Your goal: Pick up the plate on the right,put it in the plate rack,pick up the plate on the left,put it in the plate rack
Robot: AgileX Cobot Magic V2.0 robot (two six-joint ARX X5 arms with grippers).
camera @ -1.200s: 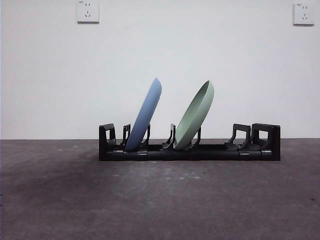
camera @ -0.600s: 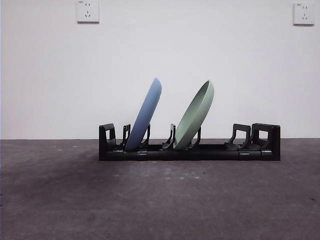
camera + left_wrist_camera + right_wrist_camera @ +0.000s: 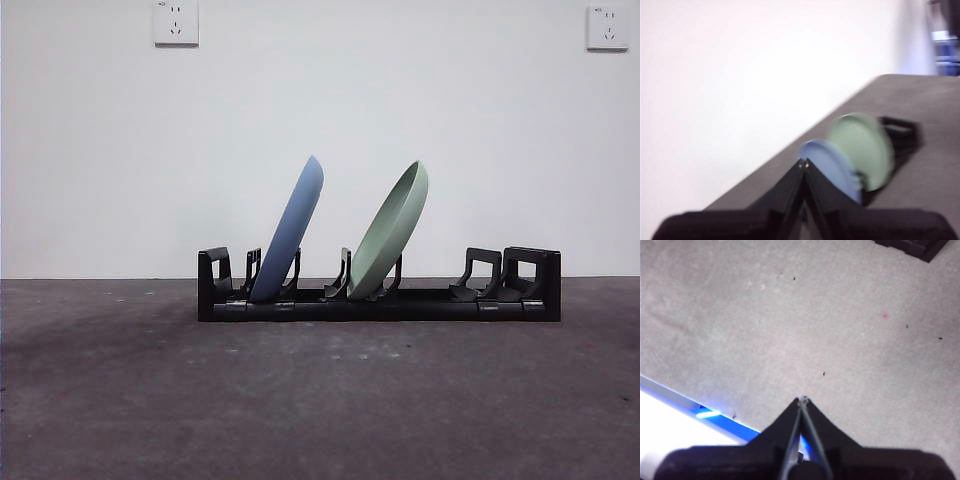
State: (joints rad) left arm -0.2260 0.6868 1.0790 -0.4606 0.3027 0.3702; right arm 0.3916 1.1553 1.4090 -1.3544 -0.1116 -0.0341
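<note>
The wall (image 3: 400, 120) is plain white and fills the upper half of the front view, with one socket (image 3: 176, 22) near its top left and another socket (image 3: 607, 27) at top right. The desk (image 3: 320, 400) is dark grey, mottled and scuffed, and runs the full width below. The rack (image 3: 378, 300) lies lengthwise across the desk's middle, black, low, with blocky ends and curved prongs. Two plates stand in it, both tilted with their top edges leaning toward the right of the front view. The blue plate (image 3: 290, 232) sits in a slot near the left end of the rack; the green plate (image 3: 390, 232) sits in a slot near the middle, apart from the blue one. The prongs toward the right end carry nothing. Neither arm appears in the front view. The left pincer (image 3: 804, 163) is clenched with its tips together, grasping nothing, held away from the rack with both plates seen beyond it; that view is blurred. The right pincer (image 3: 802, 400) is likewise clenched and grasping nothing, above bare desk near the desk's edge.
</note>
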